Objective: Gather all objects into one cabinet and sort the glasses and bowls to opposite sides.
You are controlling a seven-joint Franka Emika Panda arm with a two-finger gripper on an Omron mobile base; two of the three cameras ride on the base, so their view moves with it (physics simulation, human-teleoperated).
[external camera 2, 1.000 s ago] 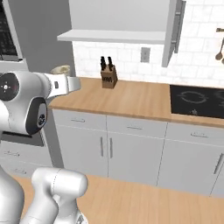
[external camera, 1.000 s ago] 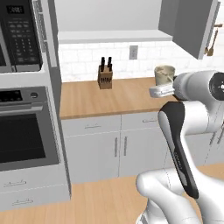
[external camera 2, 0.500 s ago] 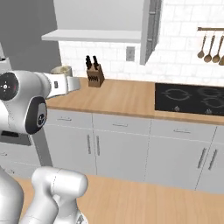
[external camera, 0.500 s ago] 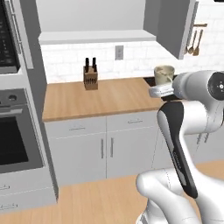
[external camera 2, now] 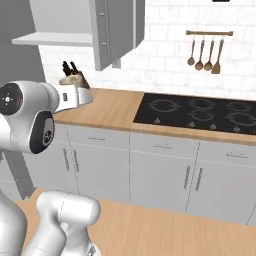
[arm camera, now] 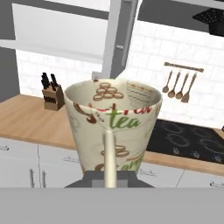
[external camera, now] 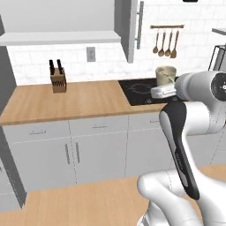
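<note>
My gripper (external camera: 161,91) is shut on a beige mottled cup (external camera: 165,75), held upright at chest height above the counter's front edge. In the hand view the cup (arm camera: 114,124) stands close, its handle towards the camera and "tea" printed on its side, and it hides the fingertips. The right base view has the cup (external camera 2: 70,80) at the left, above the gripper (external camera 2: 75,96). The wall cabinet (external camera: 129,27) with dark grey doors hangs up and to the left of the cup, its pale shelf (external camera: 57,37) running left. Both bowls and the second cup are out of view.
A knife block (external camera: 57,80) stands on the wooden counter (external camera: 66,102). A black cooktop (external camera 2: 200,112) lies to its right, with wooden utensils (external camera 2: 204,50) hanging on the tiled wall above. White drawer units (external camera: 88,150) run below the counter.
The base has driven right: the oven has slid out of the picture and the cooktop and hanging utensils have come in. The cup stays in my gripper.
</note>
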